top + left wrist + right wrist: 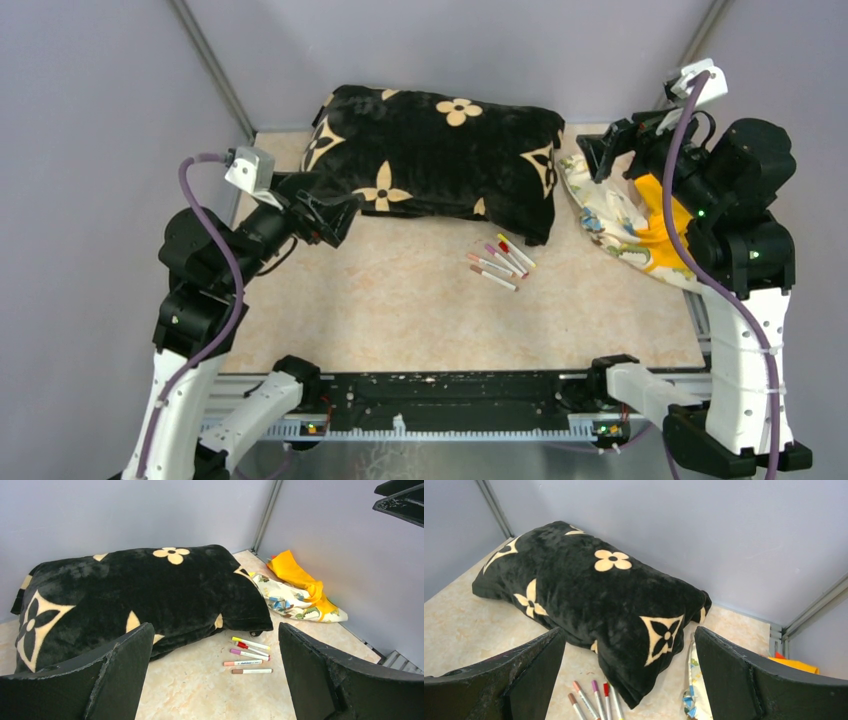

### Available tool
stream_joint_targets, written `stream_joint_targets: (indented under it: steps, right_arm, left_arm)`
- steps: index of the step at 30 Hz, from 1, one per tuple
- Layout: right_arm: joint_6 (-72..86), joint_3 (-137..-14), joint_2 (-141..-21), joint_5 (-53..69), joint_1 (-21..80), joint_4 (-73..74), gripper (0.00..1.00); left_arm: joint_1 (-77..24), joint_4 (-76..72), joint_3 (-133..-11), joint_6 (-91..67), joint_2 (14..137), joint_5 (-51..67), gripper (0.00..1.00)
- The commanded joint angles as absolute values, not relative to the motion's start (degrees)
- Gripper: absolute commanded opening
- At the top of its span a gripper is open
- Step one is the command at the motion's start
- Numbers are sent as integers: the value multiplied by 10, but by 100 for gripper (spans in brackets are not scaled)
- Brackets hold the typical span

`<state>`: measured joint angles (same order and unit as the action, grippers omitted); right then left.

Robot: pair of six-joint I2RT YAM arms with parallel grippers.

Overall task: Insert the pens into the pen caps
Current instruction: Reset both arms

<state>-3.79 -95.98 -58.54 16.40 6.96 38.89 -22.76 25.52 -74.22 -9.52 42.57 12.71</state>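
The left gripper (333,215) hangs spread and empty beside the black cushion (430,160), seemingly to sight the pens (500,262); they lie in a tight row on the table (400,310), just before the cushion's right corner; loose pen caps I cannot make out; the right gripper (603,155), equally spread and empty, hovers over the patterned cloth (610,225)

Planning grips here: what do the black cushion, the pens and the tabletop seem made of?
Cushion: plush velvety fabric, going by its fuzzy sheen. Pens: probably smooth plastic, white barrels. Tabletop: hard marbled beige surface, perhaps laminate.

Bright, even light; soft shadows, sharp focus.
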Motion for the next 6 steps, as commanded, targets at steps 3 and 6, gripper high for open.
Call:
stream_joint_targets:
  steps: [3, 6]
  right_arm:
    - [-30, -967, -577, 159, 69, 377, 99]
    - [-32, -964, -577, 158, 69, 376, 99]
  left_arm:
    - [-225, 251, -738, -90, 418, 128, 99]
    - [-225, 252, -735, -91, 417, 127, 99]
